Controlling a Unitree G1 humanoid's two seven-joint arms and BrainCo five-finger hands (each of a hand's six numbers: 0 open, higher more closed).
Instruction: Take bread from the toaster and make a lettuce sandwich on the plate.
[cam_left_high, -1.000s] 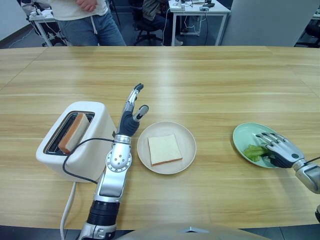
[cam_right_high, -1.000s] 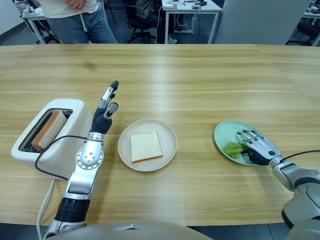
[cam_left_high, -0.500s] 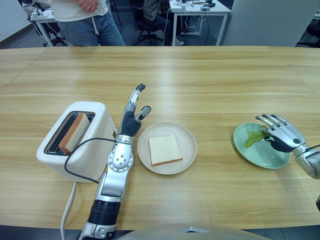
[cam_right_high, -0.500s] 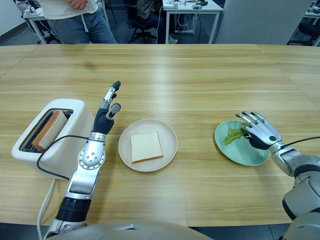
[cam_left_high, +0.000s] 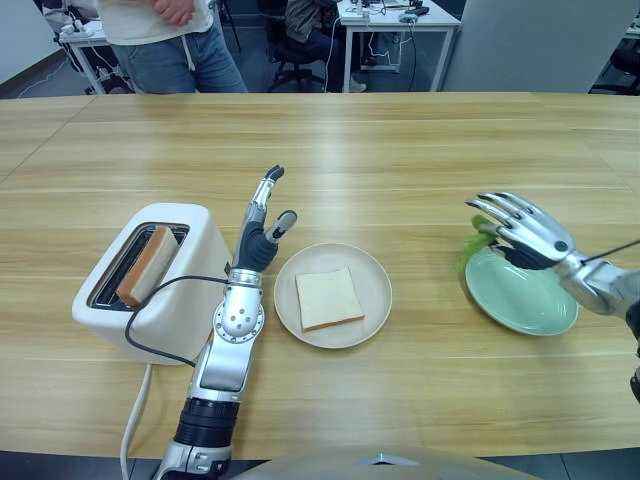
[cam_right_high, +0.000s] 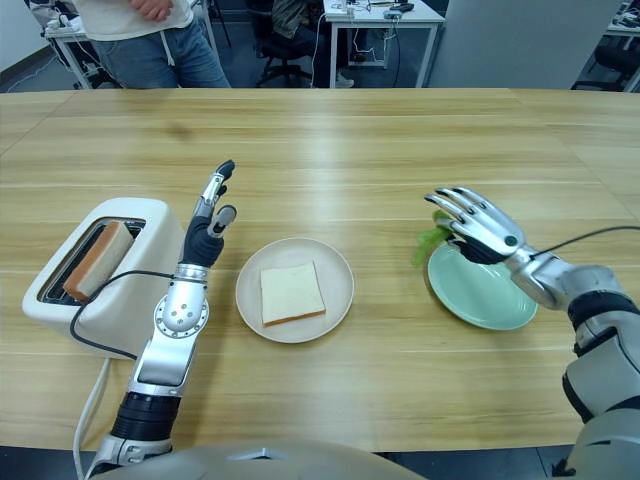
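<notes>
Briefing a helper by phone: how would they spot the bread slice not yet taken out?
On the long wooden table, find the white toaster at the robot's left. The bread slice stands on edge in its slot, brown side showing, unlike the pale square slice lying flat on the round beige plate.

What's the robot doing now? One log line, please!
right hand: holds lettuce | left hand: open by toaster | plate: bread slice | toaster: second slice

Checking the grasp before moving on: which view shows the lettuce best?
Right eye view: the lettuce hangs under the right hand, mostly against the bare table left of the green plate. The left eye view shows the same leaf, but more of it blends into the plate's rim.
</notes>
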